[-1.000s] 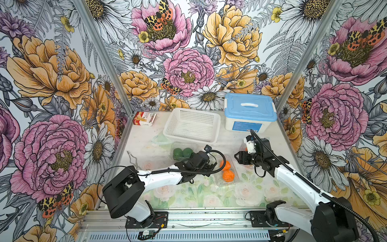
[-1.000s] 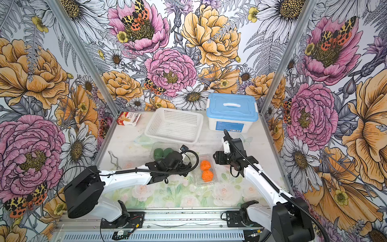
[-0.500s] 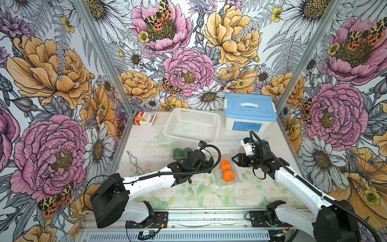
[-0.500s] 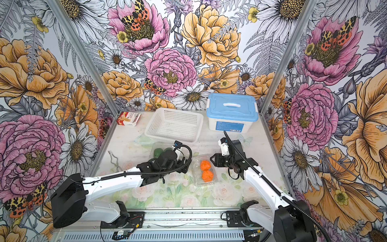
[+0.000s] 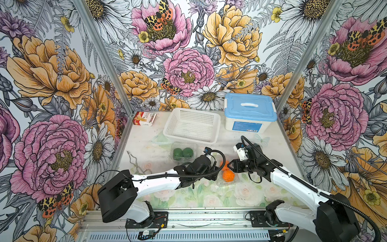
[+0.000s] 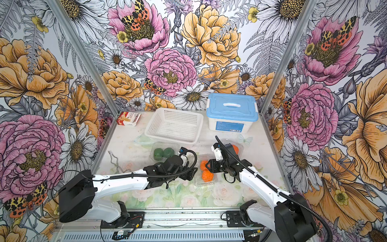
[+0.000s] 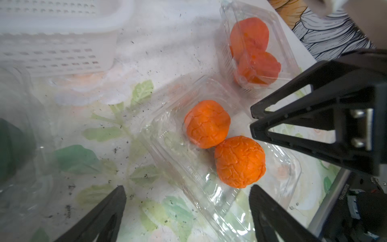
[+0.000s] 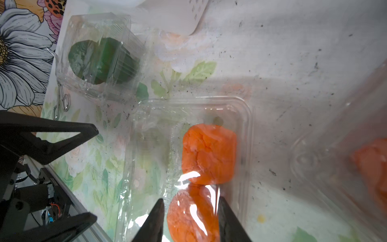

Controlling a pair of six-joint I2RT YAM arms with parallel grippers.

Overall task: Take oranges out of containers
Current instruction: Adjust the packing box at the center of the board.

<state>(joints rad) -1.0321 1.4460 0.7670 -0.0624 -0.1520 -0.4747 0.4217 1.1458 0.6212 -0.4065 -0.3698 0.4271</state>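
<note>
No oranges [image 7: 207,123] out yet; the middle clamshell [image 7: 167,150] lies closed, left tool [image 7: 187,188] wide, right tool [image 8: 189,200] narrow by one, grip unclear

A robot test cell in a lab is indicated: a small worktop [image 5: 144,144] is enclosed by floral-printed panels [image 5: 188,52] on aluminium posts [image 5: 102,52], and a left arm [image 5: 159,184] and right arm [image 5: 293,184] are bolted to a rail [image 5: 209,218] along its front edge.

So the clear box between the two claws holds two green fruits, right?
Not quite. The two fruits in that clear box are orange, not green; the left wrist view shows them plainly. The green fruits sit in another clear box, nearer the white basket.
</note>
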